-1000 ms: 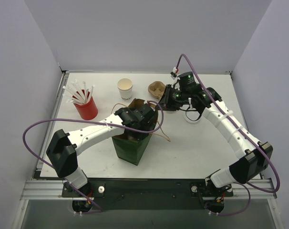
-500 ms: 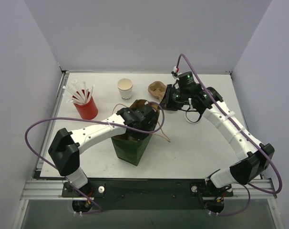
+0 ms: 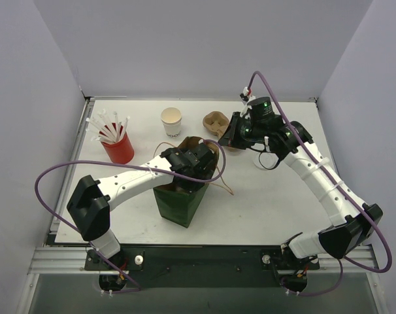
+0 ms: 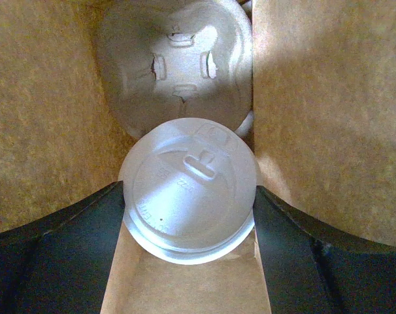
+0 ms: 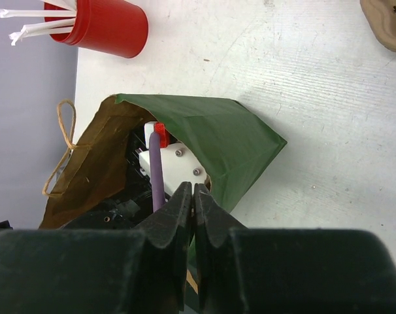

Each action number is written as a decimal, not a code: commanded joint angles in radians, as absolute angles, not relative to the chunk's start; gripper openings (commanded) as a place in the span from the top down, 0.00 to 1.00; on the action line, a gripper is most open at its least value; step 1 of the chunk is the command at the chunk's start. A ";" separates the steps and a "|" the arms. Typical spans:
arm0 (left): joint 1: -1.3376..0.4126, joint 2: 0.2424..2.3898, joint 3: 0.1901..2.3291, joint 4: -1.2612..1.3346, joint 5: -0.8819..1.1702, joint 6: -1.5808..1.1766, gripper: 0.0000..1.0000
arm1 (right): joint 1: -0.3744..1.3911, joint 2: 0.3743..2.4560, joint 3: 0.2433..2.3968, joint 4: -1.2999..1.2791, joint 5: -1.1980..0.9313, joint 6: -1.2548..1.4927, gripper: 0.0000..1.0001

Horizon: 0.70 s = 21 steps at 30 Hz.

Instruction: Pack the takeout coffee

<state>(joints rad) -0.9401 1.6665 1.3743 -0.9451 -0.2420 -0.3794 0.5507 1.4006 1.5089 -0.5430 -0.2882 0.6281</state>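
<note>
A small white paper cup with dark print stands open at the back of the table, apart from both grippers. My left gripper (image 3: 188, 163) reaches down inside the green paper bag (image 3: 178, 203). In the left wrist view its fingers (image 4: 87, 242) are shut on the edges of the takeout coffee's flat white lid (image 4: 190, 190). A pale pulp carrier well (image 4: 175, 65) lies at the bag's bottom. My right gripper (image 3: 225, 135) is shut and empty (image 5: 193, 196), hovering over the bag's right edge (image 5: 217, 137).
A brown pulp carrier (image 3: 214, 122) lies behind the bag, close to my right gripper; it also shows in the right wrist view (image 5: 387, 26). A red cup of white straws (image 3: 116, 145) stands at the left (image 5: 110, 26). The bag's handle loops (image 3: 221, 180) trail on the table.
My right arm has lifted and shifted slightly back and right, its gripper still shut. My left gripper stays in the bag with the takeout coffee.
</note>
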 commanded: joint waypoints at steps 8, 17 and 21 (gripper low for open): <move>-0.943 1.718 1.330 -1.058 -0.193 -0.376 0.62 | 0.551 1.385 1.490 -0.523 -0.288 0.627 0.92; -0.942 1.715 1.359 -1.071 -0.201 -0.371 0.60 | 0.551 1.405 1.483 -0.522 -0.319 0.617 0.82; -0.942 1.710 1.359 -1.071 -0.198 -0.371 0.59 | 0.551 1.417 1.488 -0.523 -0.333 0.614 0.80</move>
